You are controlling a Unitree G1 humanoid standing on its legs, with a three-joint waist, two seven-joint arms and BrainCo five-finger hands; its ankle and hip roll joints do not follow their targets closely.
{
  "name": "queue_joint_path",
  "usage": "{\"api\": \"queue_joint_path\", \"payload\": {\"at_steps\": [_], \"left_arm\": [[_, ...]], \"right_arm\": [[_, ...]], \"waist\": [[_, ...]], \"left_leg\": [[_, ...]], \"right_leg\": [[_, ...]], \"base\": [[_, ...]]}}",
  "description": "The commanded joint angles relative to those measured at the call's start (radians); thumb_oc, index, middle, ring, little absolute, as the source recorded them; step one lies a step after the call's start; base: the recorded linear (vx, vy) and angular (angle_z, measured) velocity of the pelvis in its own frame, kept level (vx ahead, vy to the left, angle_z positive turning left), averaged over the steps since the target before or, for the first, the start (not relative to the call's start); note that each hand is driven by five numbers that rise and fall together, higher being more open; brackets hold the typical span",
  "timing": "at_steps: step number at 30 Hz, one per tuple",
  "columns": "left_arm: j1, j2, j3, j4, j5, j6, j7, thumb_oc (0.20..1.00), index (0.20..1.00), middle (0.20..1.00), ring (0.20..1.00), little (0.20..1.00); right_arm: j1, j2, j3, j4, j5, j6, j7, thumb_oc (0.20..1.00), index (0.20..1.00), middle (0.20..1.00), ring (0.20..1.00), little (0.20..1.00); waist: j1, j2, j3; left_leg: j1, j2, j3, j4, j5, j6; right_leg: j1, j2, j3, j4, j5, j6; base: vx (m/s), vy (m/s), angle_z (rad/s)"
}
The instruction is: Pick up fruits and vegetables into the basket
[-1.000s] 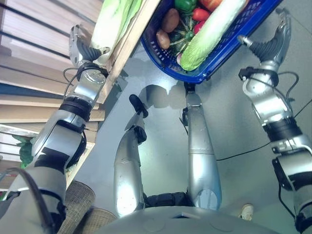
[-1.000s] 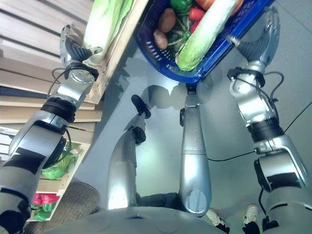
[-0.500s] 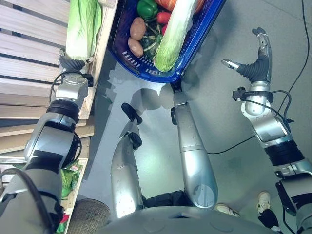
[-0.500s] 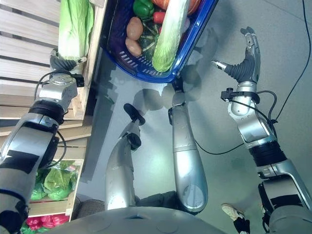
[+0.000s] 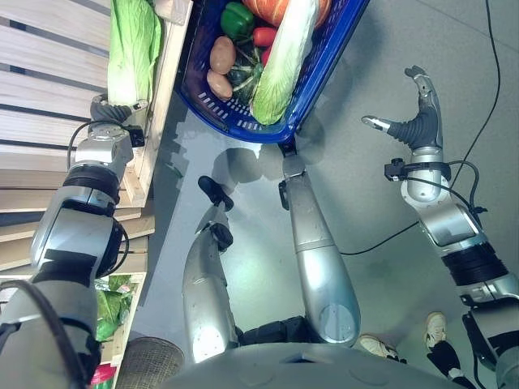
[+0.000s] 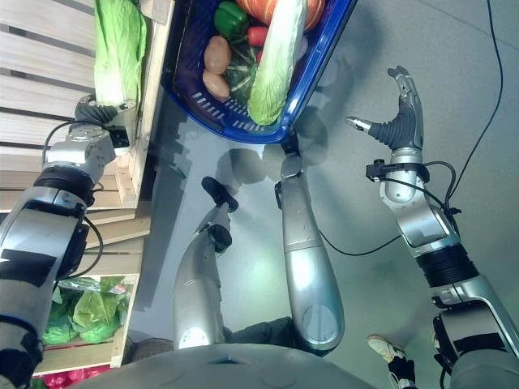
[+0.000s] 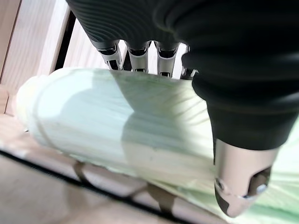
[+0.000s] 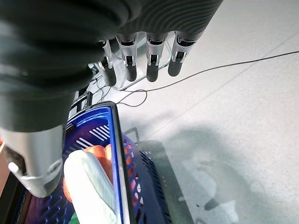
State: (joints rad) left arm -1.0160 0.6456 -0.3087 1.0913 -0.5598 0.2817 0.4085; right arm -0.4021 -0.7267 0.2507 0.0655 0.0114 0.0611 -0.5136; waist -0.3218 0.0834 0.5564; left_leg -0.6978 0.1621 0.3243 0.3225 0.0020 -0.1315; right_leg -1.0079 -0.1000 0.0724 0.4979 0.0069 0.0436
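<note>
A pale green napa cabbage (image 5: 130, 44) lies in a wooden crate (image 5: 166, 73) at the upper left. My left hand (image 5: 112, 109) is up against its near end, and in the left wrist view the hand (image 7: 224, 70) sits right over the cabbage (image 7: 117, 130). The blue basket (image 5: 324, 65) stands on the floor and holds another napa cabbage (image 5: 280, 61), two potatoes (image 5: 220, 55), a green pepper (image 5: 237, 18), a red pepper (image 5: 263, 36) and something orange. My right hand (image 5: 419, 126) hangs open over bare floor to the right of the basket (image 8: 117, 140), apart from it.
Wooden slats of the stand run along the left side. A lower shelf holds leafy greens (image 6: 89, 312). A person's shoe (image 5: 435, 328) shows at the lower right. Grey floor spreads to the right of the basket.
The camera has shifted, so the whole scene sits differently. My right hand has come away from the basket's rim and now stands apart from it. The left hand stays at the crate's cabbage.
</note>
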Motion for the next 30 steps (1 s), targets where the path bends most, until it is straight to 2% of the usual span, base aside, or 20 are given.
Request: {"api": "queue_joint_path", "payload": {"at_steps": [1, 6, 12, 19, 24, 26, 27, 28, 29, 30], "left_arm": [[0.038, -0.067, 0.008, 0.117, 0.028, 0.095, -0.002, 1.000, 1.000, 1.000, 1.000, 1.000], [0.018, -0.054, -0.043, 0.157, 0.207, 0.172, 0.016, 1.000, 1.000, 1.000, 1.000, 1.000], [0.011, -0.066, -0.075, 0.174, 0.262, 0.203, -0.018, 1.000, 1.000, 1.000, 1.000, 1.000], [-0.001, -0.092, -0.108, 0.181, 0.289, 0.192, -0.121, 1.000, 1.000, 1.000, 1.000, 1.000], [0.012, -0.137, -0.118, 0.165, 0.233, 0.182, -0.268, 1.000, 1.000, 1.000, 1.000, 1.000], [0.018, -0.157, -0.118, 0.152, 0.207, 0.168, -0.272, 1.000, 1.000, 1.000, 1.000, 1.000], [0.017, -0.162, -0.116, 0.143, 0.191, 0.158, -0.259, 0.542, 0.542, 0.542, 0.542, 0.542], [0.017, -0.163, -0.114, 0.138, 0.181, 0.153, -0.254, 0.332, 0.332, 0.332, 0.332, 0.332], [0.020, -0.167, -0.107, 0.126, 0.164, 0.139, -0.230, 0.200, 0.200, 0.200, 0.200, 0.200], [0.024, -0.171, -0.102, 0.114, 0.154, 0.120, -0.198, 0.200, 0.200, 0.200, 0.200, 0.200]], "right_arm": [[0.043, 0.010, -0.001, -0.053, 0.028, -0.044, -0.004, 1.000, 1.000, 1.000, 1.000, 1.000], [0.042, 0.008, 0.007, -0.048, 0.070, -0.074, -0.014, 1.000, 1.000, 1.000, 1.000, 1.000], [0.021, 0.012, 0.028, -0.040, 0.085, -0.080, -0.024, 1.000, 1.000, 1.000, 1.000, 1.000], [0.003, 0.022, 0.034, -0.039, 0.105, -0.070, -0.028, 1.000, 1.000, 1.000, 1.000, 1.000], [0.000, 0.041, 0.034, -0.055, 0.096, -0.065, -0.017, 1.000, 1.000, 1.000, 1.000, 1.000], [-0.004, 0.048, 0.033, -0.056, 0.093, -0.063, -0.013, 1.000, 1.000, 1.000, 1.000, 1.000], [-0.007, 0.052, 0.033, -0.056, 0.090, -0.061, -0.012, 1.000, 1.000, 1.000, 1.000, 1.000], [-0.008, 0.053, 0.033, -0.057, 0.089, -0.059, -0.011, 1.000, 1.000, 1.000, 1.000, 1.000], [-0.008, 0.055, 0.029, -0.063, 0.088, -0.056, -0.010, 1.000, 1.000, 1.000, 1.000, 1.000], [-0.007, 0.059, 0.025, -0.068, 0.082, -0.053, -0.008, 1.000, 1.000, 1.000, 1.000, 1.000]], "waist": [[-0.041, -0.049, -0.036], [-0.040, -0.062, -0.036], [-0.036, -0.074, -0.036], [-0.035, -0.083, -0.036], [-0.038, -0.089, -0.036], [-0.038, -0.090, -0.036], [-0.037, -0.091, -0.036], [-0.037, -0.091, -0.036], [-0.035, -0.092, -0.036], [-0.034, -0.091, -0.036]], "left_leg": [[-0.122, 0.019, 0.026, 0.172, -0.064, 0.009], [-0.143, 0.022, 0.016, 0.189, -0.072, 0.011], [-0.155, 0.025, 0.012, 0.190, -0.077, 0.013], [-0.157, 0.025, 0.006, 0.184, -0.082, 0.015], [-0.144, 0.023, 0.008, 0.174, -0.084, 0.017], [-0.136, 0.023, 0.012, 0.167, -0.082, 0.018], [-0.133, 0.023, 0.013, 0.166, -0.082, 0.019], [-0.132, 0.023, 0.013, 0.166, -0.082, 0.019], [-0.128, 0.023, 0.012, 0.164, -0.081, 0.018], [-0.124, 0.021, 0.012, 0.161, -0.080, 0.018]], "right_leg": [[0.011, 0.024, -0.018, 0.071, -0.120, 0.013], [0.001, 0.030, -0.018, 0.074, -0.117, 0.013], [-0.006, 0.035, -0.021, 0.071, -0.113, 0.015], [-0.007, 0.038, -0.023, 0.068, -0.112, 0.019], [0.005, 0.038, -0.026, 0.057, -0.106, 0.023], [0.011, 0.036, -0.029, 0.053, -0.104, 0.025], [0.014, 0.036, -0.030, 0.052, -0.103, 0.026], [0.015, 0.036, -0.031, 0.052, -0.103, 0.026], [0.020, 0.036, -0.032, 0.051, -0.103, 0.026], [0.024, 0.036, -0.033, 0.050, -0.104, 0.026]], "base": [[0.00, -0.035, -0.01], [0.00, -0.030, 0.01], [0.00, -0.025, -0.06], [0.00, -0.003, -0.01], [0.00, 0.000, 0.00], [0.00, 0.000, 0.00], [0.00, 0.000, 0.00], [0.00, 0.000, 0.00], [0.00, 0.000, 0.00], [0.00, 0.000, 0.00]]}}
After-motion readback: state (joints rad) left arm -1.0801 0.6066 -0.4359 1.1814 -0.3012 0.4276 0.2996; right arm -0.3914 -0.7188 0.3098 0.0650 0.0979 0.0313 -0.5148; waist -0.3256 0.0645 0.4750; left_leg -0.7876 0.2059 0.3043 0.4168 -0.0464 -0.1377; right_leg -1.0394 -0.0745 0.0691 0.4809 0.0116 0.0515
